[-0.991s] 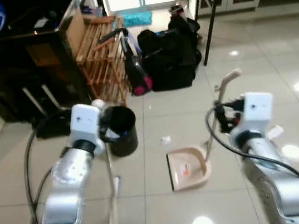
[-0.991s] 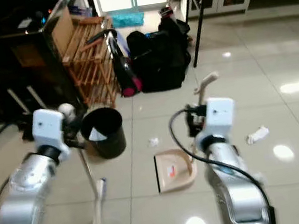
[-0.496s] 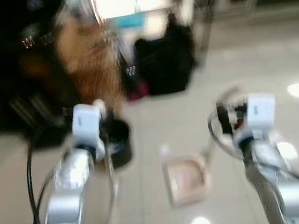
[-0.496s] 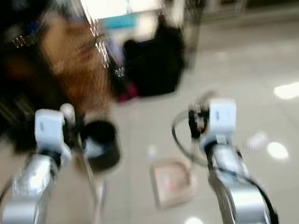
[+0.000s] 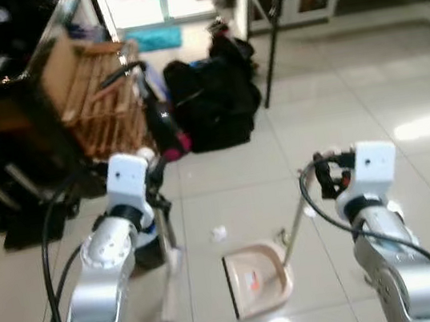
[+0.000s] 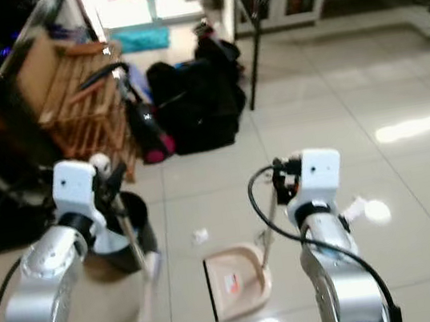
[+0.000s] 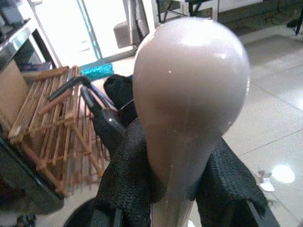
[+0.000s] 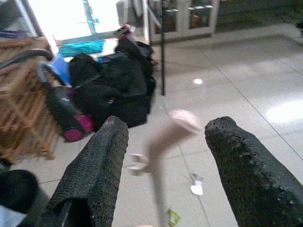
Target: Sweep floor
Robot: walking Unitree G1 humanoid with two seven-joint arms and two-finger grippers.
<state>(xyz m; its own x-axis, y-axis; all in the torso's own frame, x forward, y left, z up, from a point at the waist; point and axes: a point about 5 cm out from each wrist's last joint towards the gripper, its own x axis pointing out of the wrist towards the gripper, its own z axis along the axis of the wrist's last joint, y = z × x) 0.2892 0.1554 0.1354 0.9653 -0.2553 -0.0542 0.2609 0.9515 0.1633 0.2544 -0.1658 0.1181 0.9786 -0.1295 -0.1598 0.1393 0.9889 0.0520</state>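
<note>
A glossy tiled floor (image 5: pixel 336 102) is seen beneath a smooth beige plastic dustpan (image 5: pixel 257 278), a slatted wooden rack (image 5: pixel 100 97), a black cloth bag (image 5: pixel 210 101), and rough-textured black fingers (image 7: pixel 125 179) around a glossy broom handle (image 7: pixel 189 90).

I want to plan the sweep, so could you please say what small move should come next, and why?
Probably draw the beige broom in the left gripper toward the small white scrap, since it lies just ahead of the beige dustpan.
</note>
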